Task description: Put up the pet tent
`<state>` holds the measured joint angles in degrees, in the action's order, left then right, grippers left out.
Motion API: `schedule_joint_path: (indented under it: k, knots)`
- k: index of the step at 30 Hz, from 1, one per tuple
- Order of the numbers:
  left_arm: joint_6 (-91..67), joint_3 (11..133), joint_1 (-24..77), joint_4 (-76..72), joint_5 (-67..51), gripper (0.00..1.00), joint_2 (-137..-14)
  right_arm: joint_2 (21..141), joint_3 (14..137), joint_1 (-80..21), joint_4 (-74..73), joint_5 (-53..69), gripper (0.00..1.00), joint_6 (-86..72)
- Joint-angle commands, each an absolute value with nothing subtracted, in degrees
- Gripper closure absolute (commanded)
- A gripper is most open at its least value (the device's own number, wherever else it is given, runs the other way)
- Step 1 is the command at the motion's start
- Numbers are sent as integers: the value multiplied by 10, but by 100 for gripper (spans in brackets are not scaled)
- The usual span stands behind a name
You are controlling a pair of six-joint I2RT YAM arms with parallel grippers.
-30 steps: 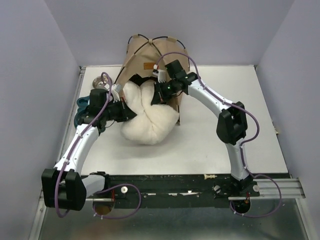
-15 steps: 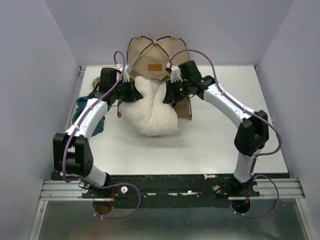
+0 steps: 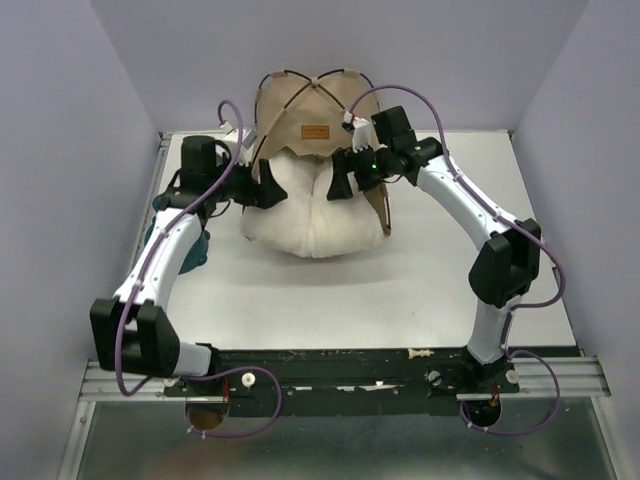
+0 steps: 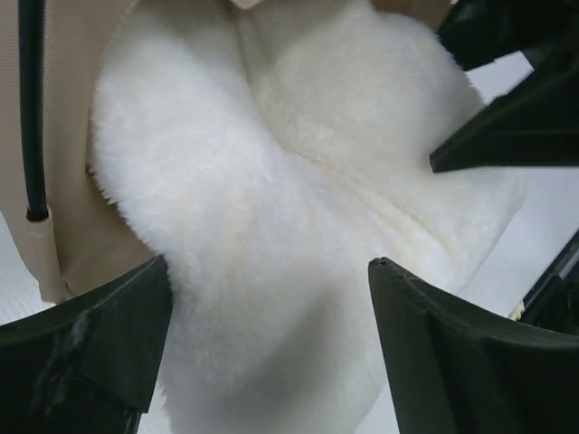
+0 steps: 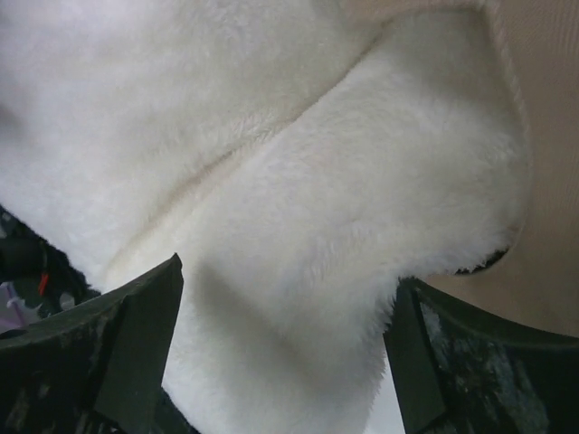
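The table is sitting between lilac walls. The overhead view alone is showing the pet tent label; the wrist views are showing the left gripper and right gripper spread over the cushion.

Lower front of pet tent: hidden behind white fluffy cushion. Txt on label: too small to read. Teal thing at left edge of table: mostly covered by left arm, cannot tell what. Small white piece on near rail: too small to tell. In both wrist views cushion cut off by pic edges; black pole cut off at top.
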<state>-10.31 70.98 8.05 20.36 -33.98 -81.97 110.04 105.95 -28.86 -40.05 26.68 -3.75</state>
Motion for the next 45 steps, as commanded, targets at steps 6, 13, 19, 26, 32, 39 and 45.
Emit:
schedule_joint_path:
  k: [6, 13, 19, 26, 32, 39, 45]
  knots:
    - [154, 659, 35, 326, -484, 1, -631, 957, 991, -281, -482, 367, 0, 47]
    - [353, 637, 179, 452, -363, 1, -605, 885, 953, -250, -488, 331, 0, 43]
    - [345, 496, 323, 213, -182, 1, -547, 917, 964, -156, -475, 316, 0, 35]
    - [455, 413, 430, -13, 16, 1, -681, 988, 983, -134, -430, 313, 1, 65]
    - [436, 557, 397, -51, 57, 43, -812, 1042, 967, -134, -390, 352, 9, 51]
    - [469, 644, 349, -99, 25, 76, -901, 1088, 1000, -136, -364, 352, 16, 63]
    - [645, 581, 328, -249, 0, 100, -982, 1117, 1029, -136, -344, 338, 37, 43]
